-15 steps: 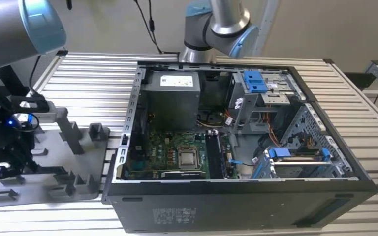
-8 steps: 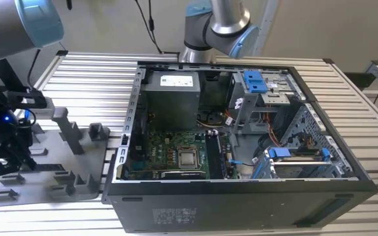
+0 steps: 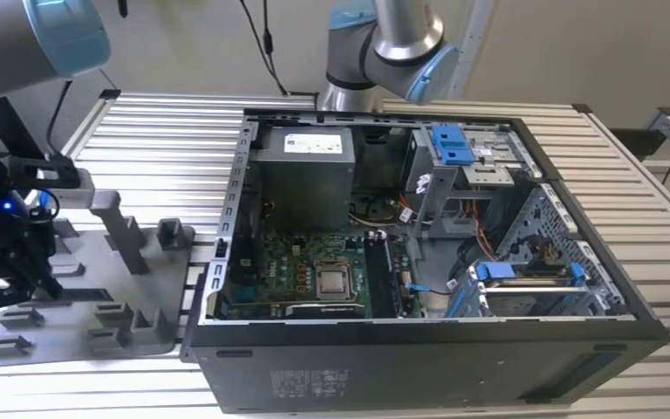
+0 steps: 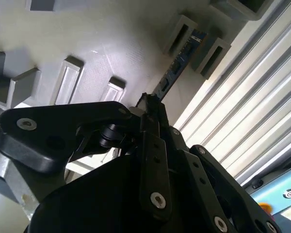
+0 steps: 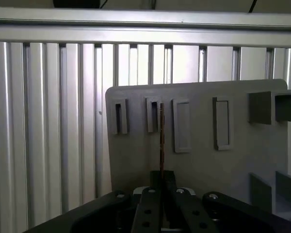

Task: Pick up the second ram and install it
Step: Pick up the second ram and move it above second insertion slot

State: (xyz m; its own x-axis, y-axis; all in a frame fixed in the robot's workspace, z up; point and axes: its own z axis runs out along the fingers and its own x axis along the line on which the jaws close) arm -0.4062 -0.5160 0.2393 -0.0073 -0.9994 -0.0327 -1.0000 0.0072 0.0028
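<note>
Gripping the near end of the second ram (image 5: 161,136), the gripper (image 5: 161,180) has its fingers (image 4: 153,141) drawn together on the thin dark stick, as far as both wrist views allow one to judge. The first wrist view shows the stick edge-on, a narrow line running from the fingertips out across the grey holder tray (image 5: 136,160). In the second wrist view its far end lies between 2 grey upright blocks (image 4: 211,53) of the tray. Whether it rests on the tray or hangs just clear cannot be told. In the exterior view the arm's black wrist hangs over that tray at the exterior view's left, on the slatted metal table (image 3: 160,148). The open computer case (image 3: 428,367) stands just beside the tray, to the exterior view's right. Its motherboard (image 3: 300,262) is exposed, with 1 silver processor (image 3: 335,281) near the middle.
</note>
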